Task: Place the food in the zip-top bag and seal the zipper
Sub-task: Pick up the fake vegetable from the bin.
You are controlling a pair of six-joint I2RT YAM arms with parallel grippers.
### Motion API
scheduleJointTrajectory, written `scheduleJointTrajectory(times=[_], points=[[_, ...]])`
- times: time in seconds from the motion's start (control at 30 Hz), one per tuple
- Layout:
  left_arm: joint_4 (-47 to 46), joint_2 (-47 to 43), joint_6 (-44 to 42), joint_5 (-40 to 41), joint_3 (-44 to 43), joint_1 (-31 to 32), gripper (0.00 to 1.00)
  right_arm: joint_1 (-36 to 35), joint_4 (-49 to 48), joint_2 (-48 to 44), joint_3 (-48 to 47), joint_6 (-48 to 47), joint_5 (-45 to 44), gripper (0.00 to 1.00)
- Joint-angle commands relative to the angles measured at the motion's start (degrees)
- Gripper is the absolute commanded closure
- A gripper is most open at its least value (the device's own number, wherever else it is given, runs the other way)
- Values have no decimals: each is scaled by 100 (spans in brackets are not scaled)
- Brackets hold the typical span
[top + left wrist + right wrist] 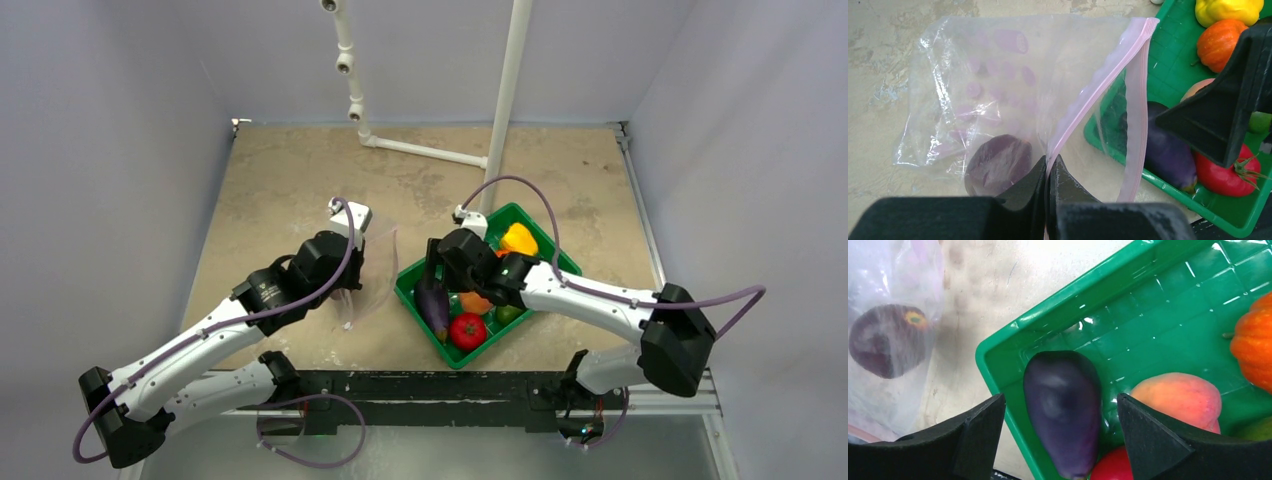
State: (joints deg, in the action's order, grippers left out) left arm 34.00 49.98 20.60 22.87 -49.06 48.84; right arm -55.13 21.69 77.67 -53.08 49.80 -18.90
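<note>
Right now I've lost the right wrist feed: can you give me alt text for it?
Open right fingers straddle a purple eggplant lying in a corner of the green tray. A peach, tomato and orange fruit sit beside it; at left, the clear bag holds one dark purple item.

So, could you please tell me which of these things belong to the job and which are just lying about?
Job: zip-top bag, its pink zipper, eggplant, tomato, peach, orange fruit, yellow pepper, purple piece already bagged.
Lying about: green tray, white pipe.
</note>
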Motion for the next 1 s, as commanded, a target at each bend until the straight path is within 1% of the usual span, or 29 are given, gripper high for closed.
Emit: scheduleJointTrajectory(times=[0.0,0.2,0.33,0.4,0.47,0.53,0.57,0.63,0.7,0.83,0.97], points=[[-87,-5,109,145,-122,4,100,-138,-520,160,94,-379,324,15],[-91,91,90,141,-128,-9,100,-344,-626,577,118,-419,342,14],[-76,118,90,130,-130,-17,100,-429,-405,893,79,-283,60,14],[-85,119,82,121,-126,-31,100,-477,-360,958,64,-208,-49,16],[-85,133,76,121,-124,-28,100,-506,-333,985,69,-155,-118,20],[-78,148,82,121,-122,-30,100,-523,-275,1002,61,-70,-196,26],[-71,152,78,121,-126,-28,100,-529,-218,999,49,-17,-256,31],[-77,162,78,121,-122,-31,100,-541,-111,931,15,58,-382,44],[-77,163,84,121,-122,-31,100,-550,24,829,-43,151,-553,51],[-72,164,88,116,-123,-34,100,-559,375,481,-278,299,-828,57],[-73,154,85,112,-130,-35,100,-568,374,8,-458,275,-772,60]])
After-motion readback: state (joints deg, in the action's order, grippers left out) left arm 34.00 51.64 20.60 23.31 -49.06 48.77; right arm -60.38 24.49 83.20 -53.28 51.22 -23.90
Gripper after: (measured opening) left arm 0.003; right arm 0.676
